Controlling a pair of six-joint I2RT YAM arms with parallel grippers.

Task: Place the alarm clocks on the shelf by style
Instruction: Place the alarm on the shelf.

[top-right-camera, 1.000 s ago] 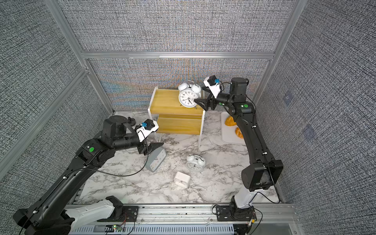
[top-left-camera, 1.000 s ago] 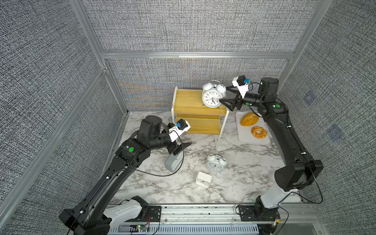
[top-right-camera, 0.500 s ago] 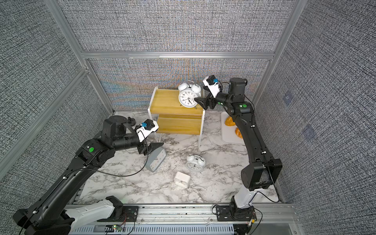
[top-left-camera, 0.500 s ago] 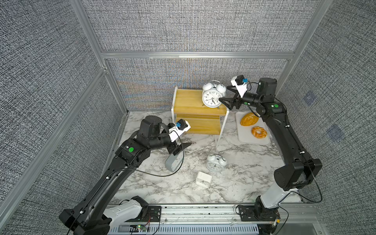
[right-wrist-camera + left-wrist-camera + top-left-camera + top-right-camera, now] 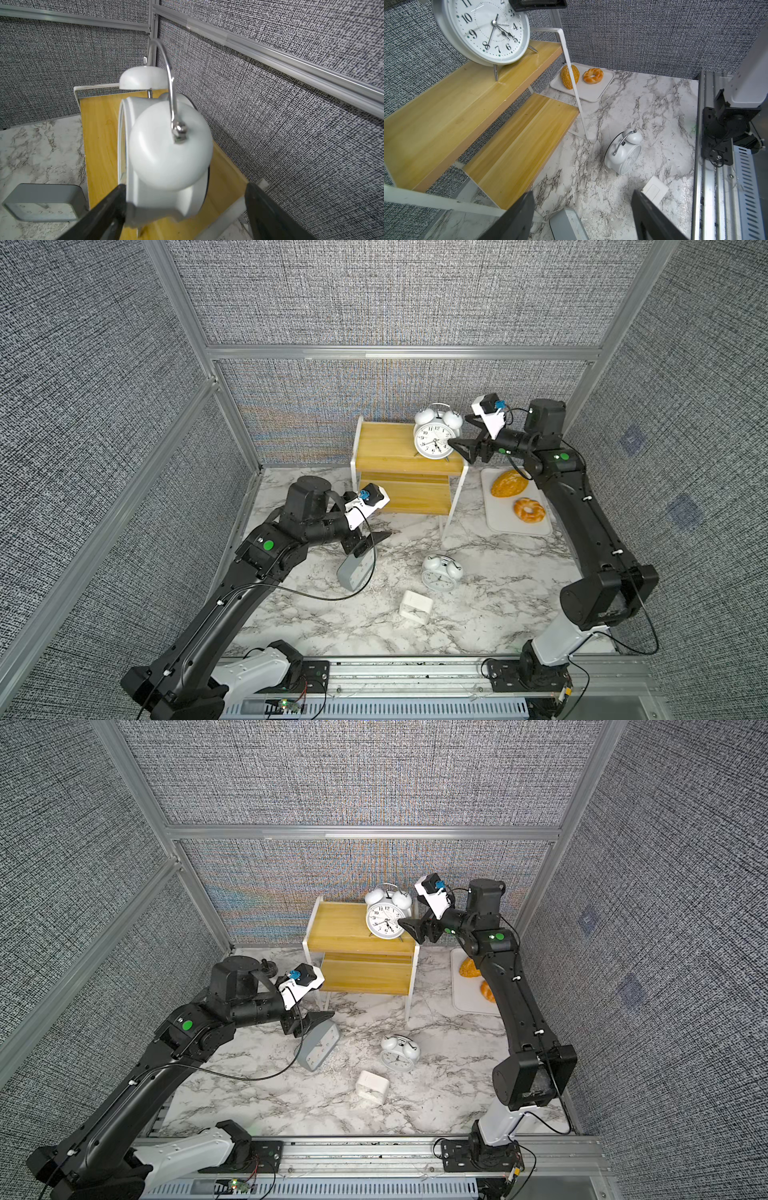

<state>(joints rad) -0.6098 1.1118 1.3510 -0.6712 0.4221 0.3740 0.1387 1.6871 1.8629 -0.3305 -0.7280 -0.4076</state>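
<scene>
— Where are the clocks?

— One twin-bell clock stands upright on its feet at the right end of the top board of the shelf, just above the middle of a top view. The lower board is bare.

— And the others?

— All on the marble table. The second twin-bell clock stands in front of the shelf's right front leg, dial to the front. The small white clock is just below and left of it. The grey-blue clock is left of centre, well apart from both.

— The right gripper?

— Jaws wide apart, one on each side of the clock on the shelf. In the right wrist view one finger sits close against the clock's front rim, while the other is clear of its back. It isn't clamped.

— The left gripper?

— Also spread, hanging over the grey-blue clock. The clock's top edge shows between the fingers in the left wrist view. I can't tell whether they touch it.

— Anything else?

— A white tray with two bread pieces at the right, beside the shelf.
</scene>
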